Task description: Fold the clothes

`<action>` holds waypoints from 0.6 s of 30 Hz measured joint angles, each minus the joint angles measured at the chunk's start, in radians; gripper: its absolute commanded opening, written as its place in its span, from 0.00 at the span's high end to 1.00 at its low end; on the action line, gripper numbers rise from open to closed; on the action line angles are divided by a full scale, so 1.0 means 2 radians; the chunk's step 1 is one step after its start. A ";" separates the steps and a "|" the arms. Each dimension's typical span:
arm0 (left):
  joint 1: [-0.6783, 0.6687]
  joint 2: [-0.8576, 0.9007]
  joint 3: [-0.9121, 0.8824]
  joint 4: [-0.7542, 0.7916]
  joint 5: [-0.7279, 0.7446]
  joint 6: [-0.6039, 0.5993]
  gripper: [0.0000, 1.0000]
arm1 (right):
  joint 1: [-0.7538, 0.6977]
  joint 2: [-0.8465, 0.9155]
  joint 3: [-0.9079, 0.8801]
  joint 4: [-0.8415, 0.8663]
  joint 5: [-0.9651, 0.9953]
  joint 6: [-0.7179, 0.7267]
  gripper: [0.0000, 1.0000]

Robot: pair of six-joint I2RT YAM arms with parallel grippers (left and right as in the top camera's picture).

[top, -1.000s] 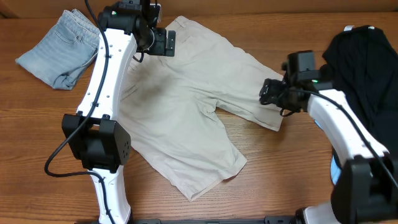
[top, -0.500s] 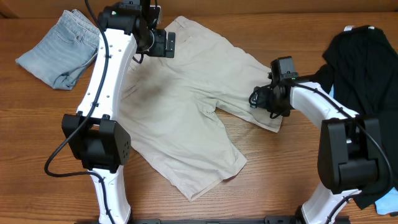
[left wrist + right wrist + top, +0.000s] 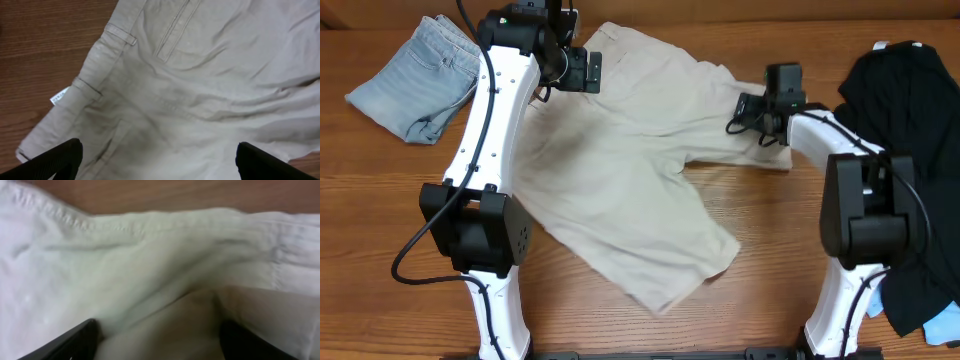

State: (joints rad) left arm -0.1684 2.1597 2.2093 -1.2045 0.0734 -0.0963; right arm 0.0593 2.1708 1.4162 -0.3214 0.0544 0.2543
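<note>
Shorts [image 3: 620,170] in pale khaki are spread across the middle of the table [image 3: 380,230]. The waistband is at the far left, one leg runs toward the near edge and the other goes off to the right.

Your left end effector [image 3: 582,70] hangs over the waistband corner with its fingers spread wide and nothing in them. From the left wrist you're looking down on belt loops, a pocket seam and a small white tag [image 3: 60,96] sticking out by the waistband. There's some print on the tag, but it's too small to read.

Your right end effector [image 3: 748,112] sits right at the hem of the right leg. In the right wrist view the fingers stand well apart with a bunched ridge of cloth filling the gap. I honestly can't tell if it's actually pinching the fabric or just straddling it.

Light-blue jeans [image 3: 415,80] are at the far left, and a black garment [image 3: 905,110] is piled at the right edge.
</note>
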 measured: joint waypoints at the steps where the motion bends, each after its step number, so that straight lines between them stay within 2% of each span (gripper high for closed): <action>1: 0.000 0.000 0.000 0.000 0.000 0.000 0.00 | -0.004 0.010 0.014 0.002 0.002 -0.003 0.18; 6: 0.000 0.000 0.000 0.001 0.000 0.000 0.00 | -0.027 0.061 0.098 -0.006 0.004 -0.011 0.16; 9: 0.000 0.000 0.000 0.006 0.000 0.000 0.00 | -0.033 0.078 0.143 -0.050 -0.003 -0.014 0.09; 13: 0.000 0.000 0.000 0.007 0.000 0.009 0.01 | -0.036 0.100 0.214 -0.141 -0.013 -0.024 0.00; 18: 0.000 0.000 0.000 0.002 -0.005 0.028 0.00 | -0.043 0.128 0.316 -0.318 -0.019 -0.024 0.00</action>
State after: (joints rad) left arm -0.1684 2.1597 2.2093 -1.2007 0.0635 -0.0410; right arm -0.0265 2.4275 2.0483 -0.9577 0.0154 0.2066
